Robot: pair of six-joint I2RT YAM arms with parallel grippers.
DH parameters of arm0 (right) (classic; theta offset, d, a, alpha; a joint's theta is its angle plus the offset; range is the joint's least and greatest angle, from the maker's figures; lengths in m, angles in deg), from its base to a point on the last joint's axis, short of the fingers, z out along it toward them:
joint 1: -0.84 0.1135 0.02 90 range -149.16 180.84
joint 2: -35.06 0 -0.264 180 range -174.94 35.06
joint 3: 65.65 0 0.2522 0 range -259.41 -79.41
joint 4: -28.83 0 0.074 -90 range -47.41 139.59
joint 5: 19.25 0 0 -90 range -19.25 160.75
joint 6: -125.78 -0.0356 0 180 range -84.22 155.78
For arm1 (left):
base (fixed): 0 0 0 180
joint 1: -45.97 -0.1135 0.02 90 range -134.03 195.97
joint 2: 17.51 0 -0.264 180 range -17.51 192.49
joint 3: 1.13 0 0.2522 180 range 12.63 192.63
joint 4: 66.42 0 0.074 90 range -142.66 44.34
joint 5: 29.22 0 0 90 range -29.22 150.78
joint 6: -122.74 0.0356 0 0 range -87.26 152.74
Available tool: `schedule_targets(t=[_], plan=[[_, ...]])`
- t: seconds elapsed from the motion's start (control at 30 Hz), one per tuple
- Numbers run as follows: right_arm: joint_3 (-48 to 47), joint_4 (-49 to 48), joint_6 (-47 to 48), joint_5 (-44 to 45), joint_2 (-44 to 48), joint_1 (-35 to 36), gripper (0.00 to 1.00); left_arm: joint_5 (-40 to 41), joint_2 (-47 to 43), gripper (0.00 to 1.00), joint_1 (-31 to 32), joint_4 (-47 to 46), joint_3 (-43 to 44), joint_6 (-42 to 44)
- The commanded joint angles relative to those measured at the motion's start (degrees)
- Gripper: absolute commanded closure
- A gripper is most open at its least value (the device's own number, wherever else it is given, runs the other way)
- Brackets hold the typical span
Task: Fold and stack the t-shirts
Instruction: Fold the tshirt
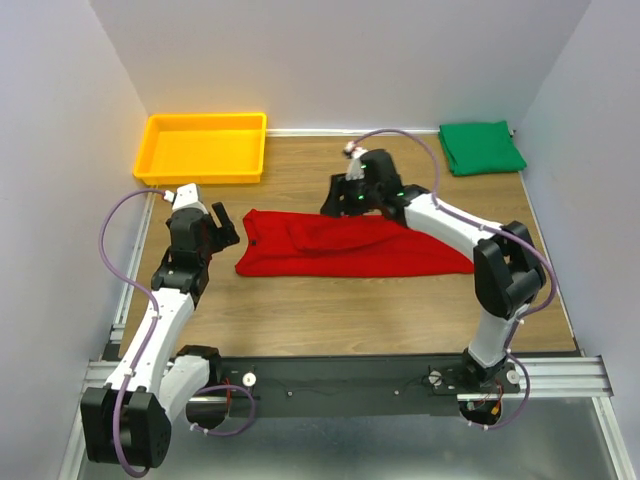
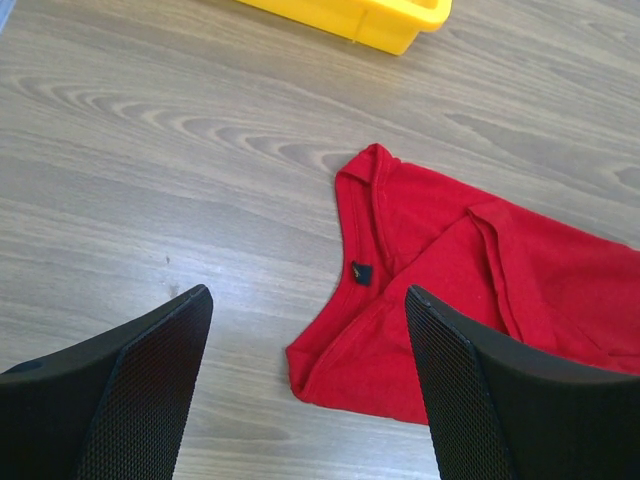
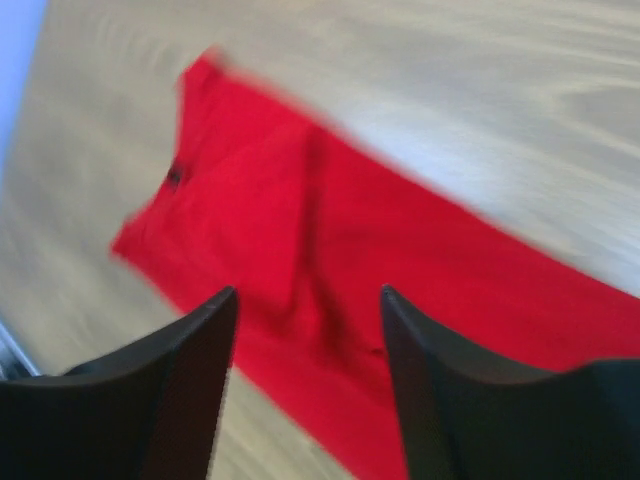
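The red t-shirt (image 1: pixel 350 247) lies on the table as a long folded strip, collar end to the left. The green t-shirt (image 1: pixel 481 147) lies folded at the back right corner. My left gripper (image 1: pixel 226 226) is open and empty, just left of the red shirt's collar end; the left wrist view shows the collar and label (image 2: pixel 361 272) between its fingertips (image 2: pixel 165 360). My right gripper (image 1: pixel 335 203) is open and empty, hovering over the strip's far edge; the right wrist view is blurred and shows red cloth (image 3: pixel 330 270) under it.
A yellow plastic tray (image 1: pixel 205 148) stands at the back left, also in the left wrist view (image 2: pixel 370 20). White walls close in the table on three sides. The arm bases sit on a rail at the near edge.
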State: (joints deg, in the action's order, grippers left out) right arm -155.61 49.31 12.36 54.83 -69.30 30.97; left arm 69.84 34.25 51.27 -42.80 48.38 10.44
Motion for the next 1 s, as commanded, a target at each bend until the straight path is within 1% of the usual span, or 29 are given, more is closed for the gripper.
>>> schedule_targets(t=[0.0,0.03,0.13,0.27,0.37,0.4,0.53,0.67,0.7,0.73,0.8,0.83,0.9,0.97], plan=[[-3.4,9.7,16.0,0.1,-1.8,7.2,0.41,-1.8,0.5,0.15,-0.3,-1.0,-0.2,0.2],[-3.8,10.5,17.1,0.5,-2.9,8.4,0.44,-1.8,0.5,0.15,-0.3,-1.1,-0.2,0.3],[-5.0,11.6,20.1,1.8,-4.5,12.7,0.44,-1.9,0.8,0.15,-0.4,-1.0,-0.2,0.3],[-6.3,13.1,22.0,6.0,-6.3,15.7,0.44,-2.0,1.0,0.15,-0.4,-1.0,-0.2,0.3],[-7.3,13.9,23.0,9.2,-8.2,17.1,0.44,-2.1,1.2,0.15,-0.3,-1.1,-0.2,0.3],[-7.5,14.0,24.5,11.8,-9.0,17.3,0.44,-2.1,1.2,0.15,-0.4,-1.0,-0.2,0.3],[-8.4,14.0,26.0,15.7,-10.7,18.3,0.44,-2.0,1.2,0.15,-0.3,-1.0,-0.2,0.4],[-9.8,13.9,26.8,17.9,-11.7,18.6,0.49,-2.1,1.4,0.15,-0.3,-1.1,-0.2,0.3],[-10.4,13.9,26.8,18.2,-11.9,18.5,0.51,-2.1,1.4,0.16,-0.4,-1.0,-0.2,0.3],[-10.7,13.9,26.9,19.4,-12.3,18.6,0.59,-2.1,1.5,0.16,-0.4,-1.1,-0.2,0.4],[-11.3,13.9,27.6,20.9,-12.6,18.6,0.67,-2.4,1.6,0.16,-0.4,-1.0,-0.2,0.4],[-12.1,13.8,27.9,22.4,-12.9,18.6,0.73,-2.5,1.6,0.16,-0.4,-1.1,-0.2,0.4],[-13.1,13.8,28.7,23.9,-13.4,18.5,0.79,-2.7,1.8,0.16,-0.3,-1.1,-0.2,0.4],[-15.0,13.7,29.5,25.7,-14.1,18.6,0.90,-3.3,2.3,0.16,-0.3,-1.3,-0.2,0.5]])
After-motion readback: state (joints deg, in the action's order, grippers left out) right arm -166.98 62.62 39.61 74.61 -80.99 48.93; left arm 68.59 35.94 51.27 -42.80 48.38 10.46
